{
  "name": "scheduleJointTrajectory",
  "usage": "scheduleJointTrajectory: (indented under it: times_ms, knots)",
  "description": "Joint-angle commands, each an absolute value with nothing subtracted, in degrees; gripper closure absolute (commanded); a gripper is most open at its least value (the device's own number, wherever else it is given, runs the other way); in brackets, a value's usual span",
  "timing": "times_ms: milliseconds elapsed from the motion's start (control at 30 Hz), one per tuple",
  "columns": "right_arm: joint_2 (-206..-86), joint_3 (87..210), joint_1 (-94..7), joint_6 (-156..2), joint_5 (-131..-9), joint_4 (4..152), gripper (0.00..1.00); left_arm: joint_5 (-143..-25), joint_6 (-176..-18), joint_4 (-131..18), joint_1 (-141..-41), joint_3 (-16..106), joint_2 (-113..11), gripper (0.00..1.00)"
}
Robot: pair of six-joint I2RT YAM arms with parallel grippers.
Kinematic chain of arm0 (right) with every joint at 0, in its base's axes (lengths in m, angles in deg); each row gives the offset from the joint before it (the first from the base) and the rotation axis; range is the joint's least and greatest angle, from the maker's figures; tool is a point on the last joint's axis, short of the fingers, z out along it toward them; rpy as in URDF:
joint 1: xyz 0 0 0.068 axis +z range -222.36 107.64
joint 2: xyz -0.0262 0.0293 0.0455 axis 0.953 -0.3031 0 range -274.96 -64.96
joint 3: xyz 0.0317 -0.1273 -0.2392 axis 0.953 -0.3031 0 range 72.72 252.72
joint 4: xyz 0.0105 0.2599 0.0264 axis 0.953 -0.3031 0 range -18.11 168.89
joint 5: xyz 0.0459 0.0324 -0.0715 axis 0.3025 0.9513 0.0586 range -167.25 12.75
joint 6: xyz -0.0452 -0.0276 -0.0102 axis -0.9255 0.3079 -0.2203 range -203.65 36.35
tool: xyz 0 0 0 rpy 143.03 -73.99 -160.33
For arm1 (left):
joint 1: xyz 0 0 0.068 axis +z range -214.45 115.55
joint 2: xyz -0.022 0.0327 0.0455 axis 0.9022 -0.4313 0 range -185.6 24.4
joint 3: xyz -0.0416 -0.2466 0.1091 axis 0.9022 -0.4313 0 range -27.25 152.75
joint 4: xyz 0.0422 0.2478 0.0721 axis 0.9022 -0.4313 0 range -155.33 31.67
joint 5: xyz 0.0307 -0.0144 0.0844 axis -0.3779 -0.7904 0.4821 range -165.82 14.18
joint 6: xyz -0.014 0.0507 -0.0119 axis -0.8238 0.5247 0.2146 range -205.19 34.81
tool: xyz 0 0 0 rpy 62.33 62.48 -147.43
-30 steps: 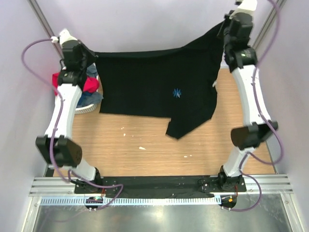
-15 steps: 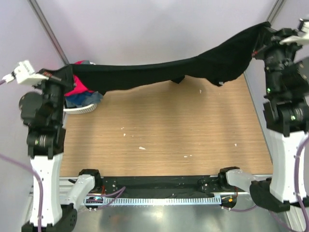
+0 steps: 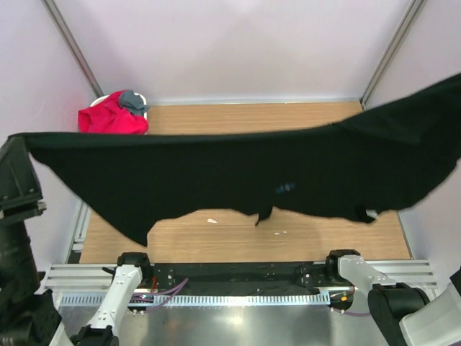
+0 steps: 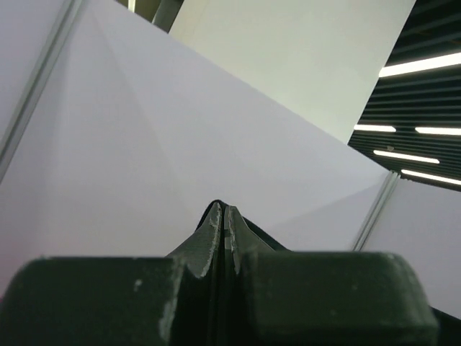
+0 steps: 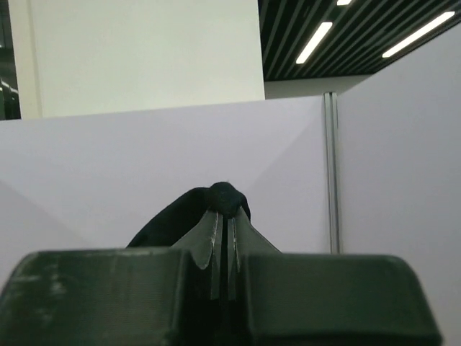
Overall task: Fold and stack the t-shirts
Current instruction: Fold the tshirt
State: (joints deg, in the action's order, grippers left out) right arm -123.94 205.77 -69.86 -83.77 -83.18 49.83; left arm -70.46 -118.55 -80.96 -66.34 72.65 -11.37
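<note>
The large black t-shirt point(image 3: 238, 180) hangs stretched in the air across the whole top view, its small blue print point(image 3: 285, 187) near the middle and its lower hem dangling above the table. In the left wrist view my left gripper point(image 4: 223, 210) is shut on a thin edge of black cloth point(image 4: 253, 232). My right gripper point(image 5: 225, 210) is shut on a bunched black corner point(image 5: 227, 196). Both point up at the walls. A red-pink t-shirt point(image 3: 108, 119) and a grey one point(image 3: 132, 99) lie heaped at the back left.
The wooden table point(image 3: 245, 119) lies below the shirt, with small white specks point(image 3: 212, 220) near its front. Part of the left arm point(image 3: 16, 187) shows at the left edge. Pale walls and corner posts point(image 3: 389, 50) close in the space.
Both arms have raised the black t-shirt higher and pulled it toward the near edge. It now spreads wide across the view, and the heap at the back left is uncovered.
</note>
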Motion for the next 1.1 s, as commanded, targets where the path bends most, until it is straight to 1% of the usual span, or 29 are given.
scheduleJointTrajectory:
  times_ms: [0,133,333,467,500,533,633,700,767,867,900,933,967,1000,1067]
  knots:
    - [-126.1,208.6,-73.5,-83.8,-79.5,49.0,0.99,-67.9,-115.7,-85.5,-65.9,76.1,-13.4,1.0]
    - [-126.4,207.1,-77.0,-80.7,-78.4,48.6,0.99,-65.5,-116.4,-86.5,-65.9,74.6,-15.0,1.0]
    - [-128.6,195.9,-77.4,-81.3,-81.9,48.9,0.99,-64.2,-117.4,-84.2,-65.9,65.4,-20.8,1.0]
    - [-130.4,183.9,-77.4,-82.1,-83.6,53.7,0.99,-63.3,-118.3,-80.0,-65.9,57.6,-25.4,1.0]
    - [-131.7,179.1,-77.4,-82.0,-83.8,54.8,0.99,-63.2,-118.7,-78.3,-65.9,56.1,-26.7,1.0]
    - [-132.6,177.3,-77.4,-81.8,-84.7,55.5,0.99,-62.9,-119.0,-77.7,-65.9,53.3,-28.0,1.0]
    - [-137.8,170.5,-77.4,-80.5,-85.5,57.2,0.99,-62.7,-121.1,-74.2,-65.9,47.1,-33.1,1.0]
    - [-140.1,163.7,-77.4,-80.1,-84.7,61.4,0.99,-62.4,-122.2,-70.9,-65.9,44.0,-37.2,1.0]
    - [-144.8,159.2,-77.0,-79.4,-85.1,65.6,0.99,-61.2,-122.3,-67.2,-66.0,40.5,-42.4,1.0]
    - [-155.4,159.2,-75.6,-80.4,-86.8,66.3,0.99,-60.1,-122.4,-65.2,-66.1,40.4,-49.3,1.0]
    - [-158.2,160.9,-75.3,-80.7,-88.0,66.0,0.99,-60.1,-122.5,-64.5,-66.2,41.0,-54.7,1.0]
    - [-160.9,162.2,-74.7,-80.7,-88.1,65.4,0.99,-60.0,-122.7,-64.3,-66.4,42.0,-57.3,1.0]
    - [-166.6,163.9,-73.7,-80.8,-87.6,63.4,0.99,-60.0,-122.5,-64.2,-66.5,43.2,-60.5,1.0]
    - [-168.9,167.7,-73.2,-80.8,-87.9,62.4,0.99,-59.3,-121.7,-64.4,-66.9,46.2,-65.4,1.0]
    - [-175.8,171.8,-72.4,-80.4,-88.8,59.9,0.99,-58.1,-121.4,-65.6,-67.1,49.3,-70.2,1.0]
